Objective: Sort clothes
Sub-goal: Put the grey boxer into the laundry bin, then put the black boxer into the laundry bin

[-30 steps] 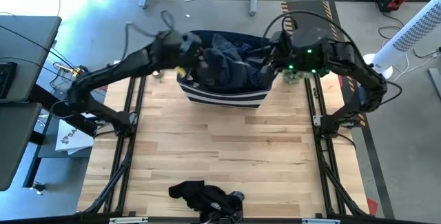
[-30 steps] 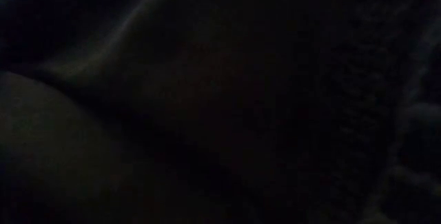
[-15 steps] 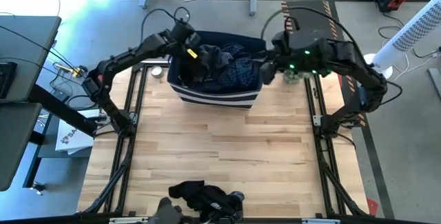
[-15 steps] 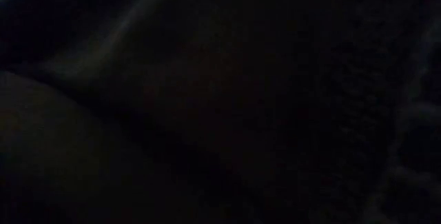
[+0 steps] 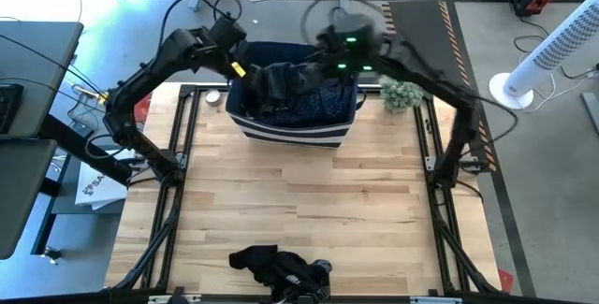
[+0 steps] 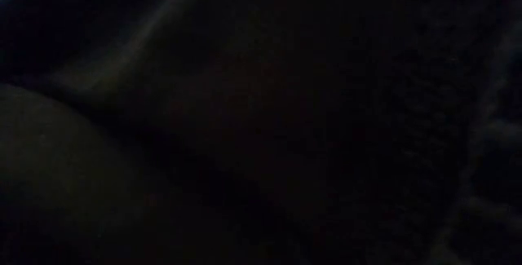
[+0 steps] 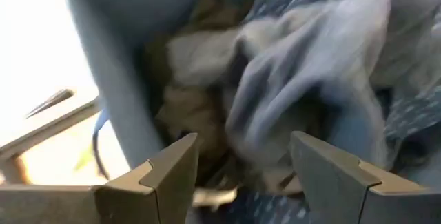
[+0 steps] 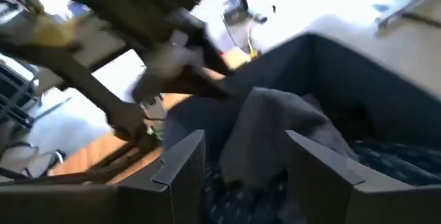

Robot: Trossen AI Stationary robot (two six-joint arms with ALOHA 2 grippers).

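The navy bin with a white stripe stands at the table's far middle and holds a dark navy speckled garment and a dark grey garment heaped on top. My left gripper is open over the bin's left rim, and the grey garment lies just ahead of its fingers. My right gripper is open above the bin's middle, its fingers on either side of the grey garment's peak. A black garment lies at the table's near edge.
A small green plant stands right of the bin and a small round thing left of it. Bare wooden table top lies between the bin and the black garment. The low view is dark all over.
My left gripper has drawn back out of the bin toward its left rim. My right arm has swung from the bin's right side toward the table's left, over the bin's middle. The dark grey garment has shifted inside the bin.
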